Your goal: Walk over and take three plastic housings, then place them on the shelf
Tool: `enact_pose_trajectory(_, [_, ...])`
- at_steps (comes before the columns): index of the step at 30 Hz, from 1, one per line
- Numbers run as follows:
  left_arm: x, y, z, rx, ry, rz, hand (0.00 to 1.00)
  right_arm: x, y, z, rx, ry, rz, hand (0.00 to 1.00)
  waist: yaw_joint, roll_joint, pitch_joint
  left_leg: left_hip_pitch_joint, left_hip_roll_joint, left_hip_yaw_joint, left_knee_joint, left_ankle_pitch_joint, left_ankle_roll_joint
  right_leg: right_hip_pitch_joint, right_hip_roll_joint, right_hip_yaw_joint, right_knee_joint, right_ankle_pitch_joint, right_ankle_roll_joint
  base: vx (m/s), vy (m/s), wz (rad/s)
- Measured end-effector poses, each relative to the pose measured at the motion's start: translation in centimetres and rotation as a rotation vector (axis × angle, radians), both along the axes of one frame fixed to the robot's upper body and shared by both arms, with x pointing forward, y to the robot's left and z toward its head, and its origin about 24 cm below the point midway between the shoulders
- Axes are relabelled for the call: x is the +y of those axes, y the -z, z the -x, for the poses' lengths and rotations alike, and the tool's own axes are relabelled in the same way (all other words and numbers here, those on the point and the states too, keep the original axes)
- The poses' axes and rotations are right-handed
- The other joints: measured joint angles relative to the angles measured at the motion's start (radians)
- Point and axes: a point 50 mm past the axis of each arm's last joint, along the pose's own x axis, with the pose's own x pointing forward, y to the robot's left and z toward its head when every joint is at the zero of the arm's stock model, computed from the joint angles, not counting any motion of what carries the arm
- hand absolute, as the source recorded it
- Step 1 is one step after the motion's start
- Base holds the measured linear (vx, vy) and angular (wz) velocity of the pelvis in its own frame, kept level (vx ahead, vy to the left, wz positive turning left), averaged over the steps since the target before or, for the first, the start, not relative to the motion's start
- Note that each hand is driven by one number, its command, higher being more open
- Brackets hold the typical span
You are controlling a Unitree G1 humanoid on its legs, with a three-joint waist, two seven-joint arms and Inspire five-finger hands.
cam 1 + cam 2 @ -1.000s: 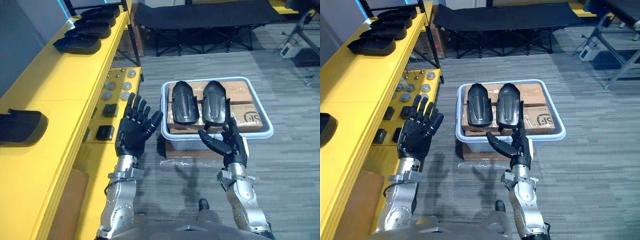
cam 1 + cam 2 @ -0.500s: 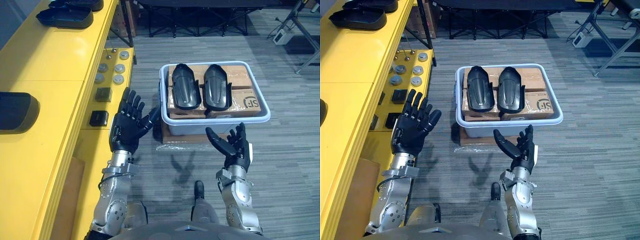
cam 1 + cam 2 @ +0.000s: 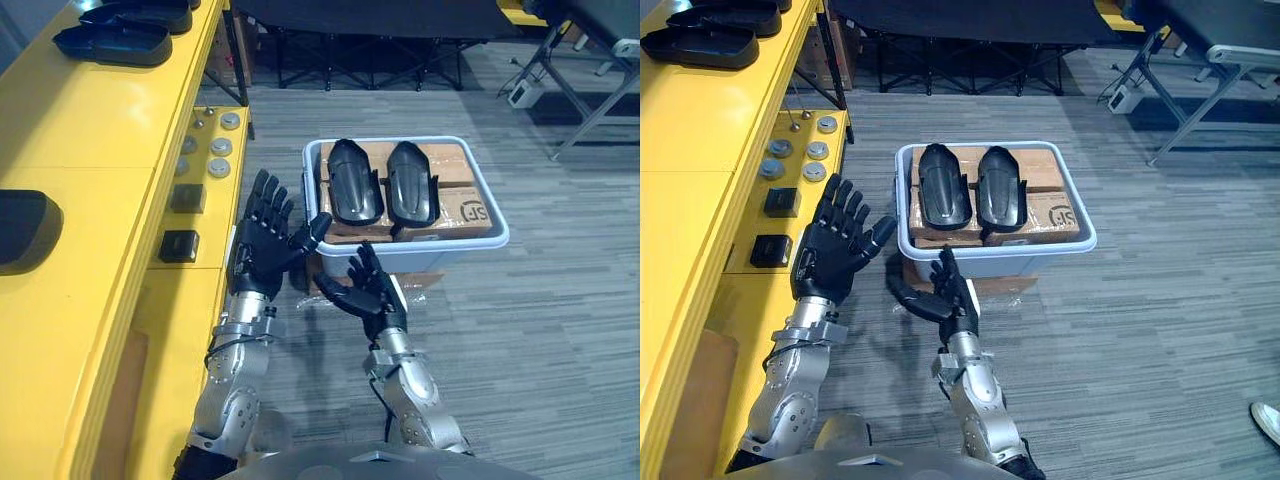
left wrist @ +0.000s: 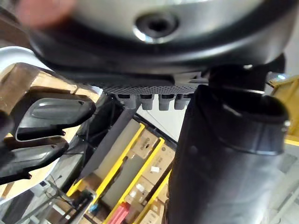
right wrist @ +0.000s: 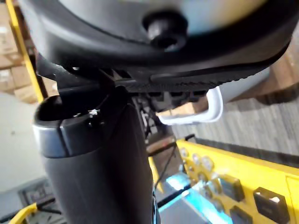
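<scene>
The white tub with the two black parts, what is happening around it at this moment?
The robot faces the white tub, where two black plastic housings lie side by side on cardboard boxes. Its left hand is raised beside the tub's near left corner and its right hand is in front of the near wall. Both are open and empty, so nothing is picked up yet. On the robot's left, the yellow shelf already holds other housings.
</scene>
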Motion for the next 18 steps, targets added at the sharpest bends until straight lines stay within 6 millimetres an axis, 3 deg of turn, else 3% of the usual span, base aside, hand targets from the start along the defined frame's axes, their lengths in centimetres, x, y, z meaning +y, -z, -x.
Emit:
enact_pose_trajectory(1, [0.3, 0.6, -0.1, 0.031, -0.011, 0.015, 1.00, 0.0, 0.1, 0.0, 0.006, -0.003, 0.004, 1.00, -0.001, -0.013, -0.008, 0.001, 0.003, -0.024, -0.016, 0.017, -0.032, 0.027, -0.013, -0.041, -0.006, -0.079, 0.103, 0.05, -0.391, 0.54])
enact_pose_trajectory(2, [0.4, 0.9, -0.1, 0.046, -0.021, 0.025, 1.00, -0.1, 0.1, -0.1, 0.006, -0.008, 0.010, 1.00, -0.001, -0.022, -0.013, 0.002, 0.007, -0.035, -0.025, 0.025, -0.047, 0.037, -0.011, -0.065, -0.004, -0.129, 0.112, 0.06, -0.458, 0.36])
enact_pose_trajectory(3, [0.5, 1.3, -0.1, 0.073, -0.042, 0.048, 1.00, -0.5, 0.2, -0.2, 0.013, -0.022, 0.038, 1.00, -0.006, -0.017, -0.010, -0.001, 0.025, -0.052, -0.028, 0.041, -0.072, 0.046, 0.006, -0.102, 0.021, -0.215, 0.078, 0.02, -0.453, 0.31])
enact_pose_trajectory(4, [0.1, 1.9, 0.0, 0.112, -0.048, 0.099, 1.00, -1.4, 0.4, -0.3, 0.025, -0.033, 0.084, 1.00, -0.023, 0.019, 0.006, -0.018, 0.057, -0.080, -0.006, 0.075, -0.043, 0.054, 0.037, -0.138, 0.055, -0.239, 0.051, -0.01, -0.437, 0.39])
enact_pose_trajectory(5, [-0.2, 2.2, 0.1, 0.134, -0.044, 0.129, 1.00, -2.0, 0.7, -0.2, 0.036, -0.028, 0.102, 1.00, -0.031, 0.021, 0.008, -0.033, 0.060, -0.082, 0.009, 0.109, -0.004, 0.065, 0.042, -0.153, 0.055, -0.249, 0.035, -0.03, -0.407, 0.56])
enact_pose_trajectory(6, [-0.9, 2.8, 0.4, 0.169, -0.018, 0.158, 1.00, -3.5, 1.6, 0.8, 0.077, -0.004, 0.123, 1.00, -0.041, 0.020, 0.008, -0.055, 0.068, -0.071, 0.032, 0.185, 0.071, 0.096, 0.050, -0.185, 0.037, -0.255, 0.019, -0.01, -0.338, 0.50])
enact_pose_trajectory(7, [-1.3, 3.0, 0.6, 0.179, -0.004, 0.162, 1.00, -4.2, 2.0, 1.3, 0.102, 0.015, 0.125, 1.00, -0.044, 0.019, 0.009, -0.055, 0.076, -0.055, 0.032, 0.221, 0.080, 0.115, 0.056, -0.200, 0.024, -0.256, 0.008, 0.00, -0.398, 0.50])
enact_pose_trajectory(8, [-2.0, 3.3, 1.0, 0.188, 0.032, 0.165, 1.00, -5.5, 2.8, 2.3, 0.141, 0.050, 0.144, 1.00, -0.047, 0.016, 0.009, -0.053, 0.086, -0.042, 0.028, 0.254, 0.071, 0.142, 0.063, -0.214, -0.003, -0.258, -0.015, -0.02, -0.302, 0.14])
enact_pose_trajectory(9, [-2.7, 3.5, 1.4, 0.190, 0.068, 0.162, 1.00, -6.7, 3.1, 2.8, 0.162, 0.076, 0.163, 1.00, -0.044, 0.028, 0.001, -0.049, 0.068, -0.034, 0.028, 0.237, 0.044, 0.147, 0.080, -0.211, -0.032, -0.247, -0.036, -0.03, -0.238, -0.04])
enact_pose_trajectory(11, [-3.6, 3.4, 1.7, 0.183, 0.109, 0.151, 1.00, -7.5, 3.1, 2.8, 0.169, 0.107, 0.170, 1.00, -0.045, 0.046, -0.012, -0.039, 0.016, -0.020, -0.005, 0.185, 0.046, 0.145, 0.096, -0.197, -0.081, -0.215, -0.053, 0.00, -0.094, -0.36])
enact_pose_trajectory(12, [-3.9, 3.3, 1.7, 0.177, 0.126, 0.152, 1.00, -7.5, 3.0, 2.8, 0.164, 0.114, 0.170, 1.00, -0.044, 0.050, -0.015, -0.018, -0.024, -0.013, -0.059, 0.164, 0.047, 0.143, 0.100, -0.182, -0.107, -0.194, -0.051, 0.02, -0.026, -0.38])
enact_pose_trajectory(15, [-3.9, 3.3, 1.8, 0.173, 0.135, 0.152, 1.00, -7.3, 2.6, 2.6, 0.148, 0.120, 0.163, 1.00, -0.028, 0.069, -0.036, 0.056, -0.058, -0.003, -0.213, 0.154, 0.050, 0.121, 0.108, -0.143, -0.127, -0.161, -0.040, 0.01, 0.056, -0.39])
enact_pose_trajectory(16, [-3.8, 3.3, 1.8, 0.170, 0.132, 0.148, 1.00, -7.0, 2.3, 2.3, 0.138, 0.121, 0.157, 1.00, -0.015, 0.062, -0.041, 0.079, -0.074, 0.009, -0.262, 0.157, 0.034, 0.103, 0.103, -0.119, -0.129, -0.149, -0.032, -0.01, 0.078, -0.46])
enact_pose_trajectory(18, [-3.3, 3.3, 1.8, 0.170, 0.132, 0.131, 1.00, -6.5, 2.1, 1.9, 0.126, 0.126, 0.146, 1.00, -0.011, 0.040, -0.043, 0.090, -0.101, 0.034, -0.268, 0.158, 0.034, 0.101, 0.080, -0.097, -0.145, -0.127, -0.017, -0.05, 0.166, -0.38])
